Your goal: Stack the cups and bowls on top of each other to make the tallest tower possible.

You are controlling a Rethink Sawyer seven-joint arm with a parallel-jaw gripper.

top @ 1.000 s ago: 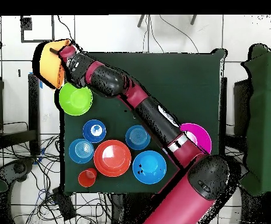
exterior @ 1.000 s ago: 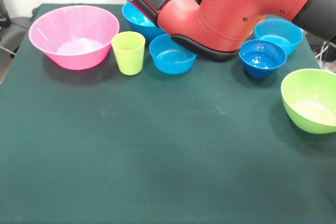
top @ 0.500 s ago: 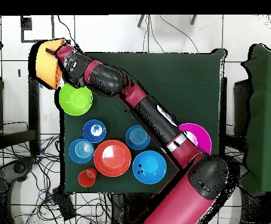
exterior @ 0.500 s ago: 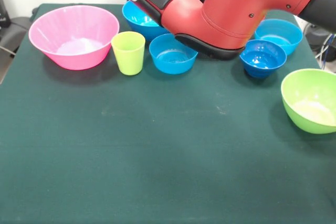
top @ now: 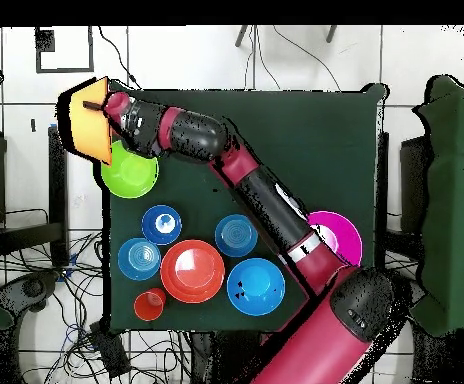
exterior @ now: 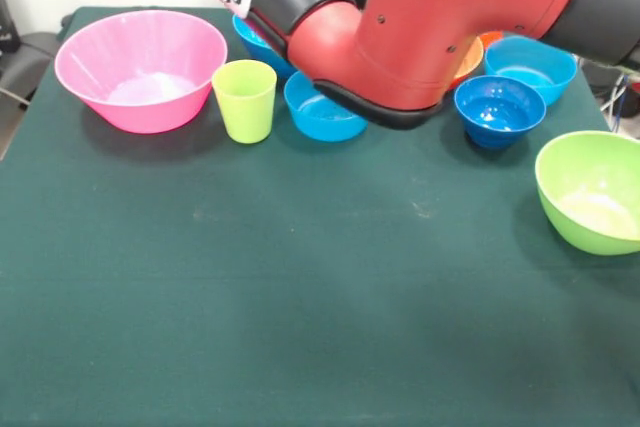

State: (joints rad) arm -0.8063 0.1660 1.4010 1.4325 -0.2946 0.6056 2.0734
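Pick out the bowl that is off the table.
The large light-orange bowl: it is tipped on edge at the claw, beyond the table's corner. All other bowls sit upright on the green cloth.

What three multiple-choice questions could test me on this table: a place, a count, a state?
1. Where is the lime green cup? A) between the pink bowl and a blue bowl B) inside a bowl C) lying on its side
2. How many blue bowls are there? A) two B) four C) six
3. The light-orange bowl is: A) lying flat B) held tilted by the jaws C) inside the pink bowl
Answers: 1 A, it stands between them; 2 B, the overhead view shows four; 3 B, it hangs on edge at the table's corner.
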